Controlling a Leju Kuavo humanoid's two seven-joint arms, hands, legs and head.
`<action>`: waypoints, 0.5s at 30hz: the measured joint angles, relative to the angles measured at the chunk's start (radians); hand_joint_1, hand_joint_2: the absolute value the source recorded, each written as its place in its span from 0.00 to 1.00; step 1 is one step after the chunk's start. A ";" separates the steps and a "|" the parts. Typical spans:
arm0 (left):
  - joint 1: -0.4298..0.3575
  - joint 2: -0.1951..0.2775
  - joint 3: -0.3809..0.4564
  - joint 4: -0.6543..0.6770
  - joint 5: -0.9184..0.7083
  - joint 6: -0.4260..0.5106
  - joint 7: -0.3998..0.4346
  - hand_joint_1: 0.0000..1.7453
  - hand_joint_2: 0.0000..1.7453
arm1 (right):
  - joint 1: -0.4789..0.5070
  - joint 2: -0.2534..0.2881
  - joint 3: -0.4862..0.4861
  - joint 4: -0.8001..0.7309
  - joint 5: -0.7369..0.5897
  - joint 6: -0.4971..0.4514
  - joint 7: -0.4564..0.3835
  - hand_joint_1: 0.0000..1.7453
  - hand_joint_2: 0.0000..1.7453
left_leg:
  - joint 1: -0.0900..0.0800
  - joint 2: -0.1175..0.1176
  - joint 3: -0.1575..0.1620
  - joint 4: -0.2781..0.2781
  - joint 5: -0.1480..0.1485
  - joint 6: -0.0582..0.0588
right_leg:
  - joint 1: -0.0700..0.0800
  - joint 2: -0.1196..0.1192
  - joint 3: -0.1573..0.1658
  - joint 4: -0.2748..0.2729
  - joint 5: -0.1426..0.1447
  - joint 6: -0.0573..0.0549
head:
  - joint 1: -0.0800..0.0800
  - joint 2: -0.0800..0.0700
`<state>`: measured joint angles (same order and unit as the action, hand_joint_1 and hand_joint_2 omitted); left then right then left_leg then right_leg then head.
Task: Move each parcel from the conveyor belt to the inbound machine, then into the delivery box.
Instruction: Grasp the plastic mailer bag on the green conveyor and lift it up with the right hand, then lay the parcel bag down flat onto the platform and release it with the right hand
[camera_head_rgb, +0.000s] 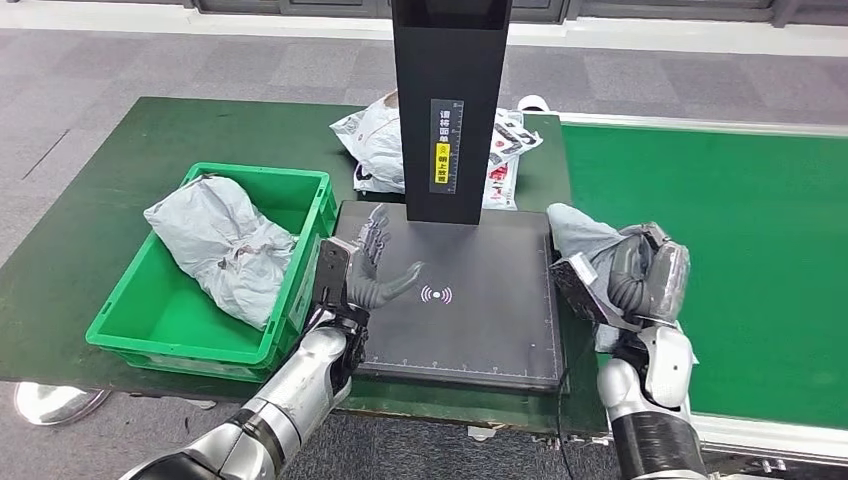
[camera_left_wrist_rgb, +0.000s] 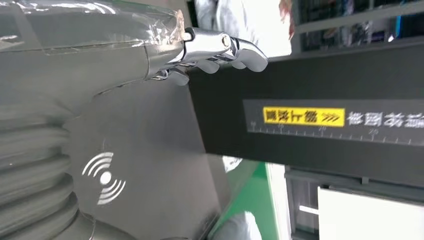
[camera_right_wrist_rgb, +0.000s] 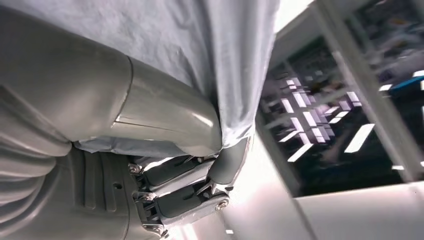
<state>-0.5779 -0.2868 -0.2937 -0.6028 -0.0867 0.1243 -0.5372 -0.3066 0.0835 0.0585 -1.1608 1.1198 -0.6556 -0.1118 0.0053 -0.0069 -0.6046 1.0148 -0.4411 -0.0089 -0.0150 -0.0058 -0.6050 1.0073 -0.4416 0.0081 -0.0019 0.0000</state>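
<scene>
My right hand (camera_head_rgb: 640, 275) grips a grey plastic parcel (camera_head_rgb: 583, 240) just off the right edge of the inbound machine's black scan plate (camera_head_rgb: 480, 320); the right wrist view shows the parcel (camera_right_wrist_rgb: 225, 55) bunched between thumb and fingers (camera_right_wrist_rgb: 185, 192). My left hand (camera_head_rgb: 370, 265) hovers open over the plate's left part, fingers spread, beside the white scan symbol (camera_head_rgb: 436, 294). In the left wrist view the fingers (camera_left_wrist_rgb: 220, 50) reach toward the machine's black column (camera_left_wrist_rgb: 320, 120). A grey parcel (camera_head_rgb: 225, 245) lies in the green delivery box (camera_head_rgb: 150, 330).
The black column (camera_head_rgb: 450, 110) stands at the back of the plate. White printed parcels (camera_head_rgb: 375, 145) lie behind it on the dark green table. The bright green conveyor belt (camera_head_rgb: 740, 250) runs on the right. The floor is grey.
</scene>
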 joint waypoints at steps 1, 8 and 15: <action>-0.003 0.000 0.003 -0.006 -0.010 0.020 -0.002 0.00 1.00 | -0.004 0.010 0.029 -0.009 -0.001 0.008 0.005 1.00 1.00 | 0.000 0.001 0.000 0.000 0.000 0.000 | 0.000 0.001 0.000 0.000 0.000 0.000 | 0.000 0.000; -0.031 0.003 0.020 -0.053 -0.041 0.066 0.011 0.00 1.00 | -0.071 0.064 0.254 0.009 -0.033 0.015 0.066 1.00 1.00 | 0.000 0.001 -0.001 0.000 0.001 -0.002 | 0.000 0.001 -0.003 0.000 0.001 -0.002 | 0.000 0.000; -0.030 0.011 0.023 -0.084 -0.043 0.080 -0.002 0.00 1.00 | -0.095 0.078 0.368 0.046 -0.089 0.090 0.064 0.25 1.00 | 0.001 0.001 -0.001 0.000 0.001 -0.002 | 0.001 0.002 -0.003 0.001 0.001 -0.002 | 0.000 0.000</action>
<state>-0.6082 -0.2758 -0.2712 -0.6864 -0.1298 0.2041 -0.5387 -0.4018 0.1612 0.4269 -1.1145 1.0311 -0.5656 -0.0482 0.0058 -0.0060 -0.6059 1.0148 -0.4400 -0.0107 -0.0143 -0.0042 -0.6077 1.0078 -0.4405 0.0064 -0.0019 0.0000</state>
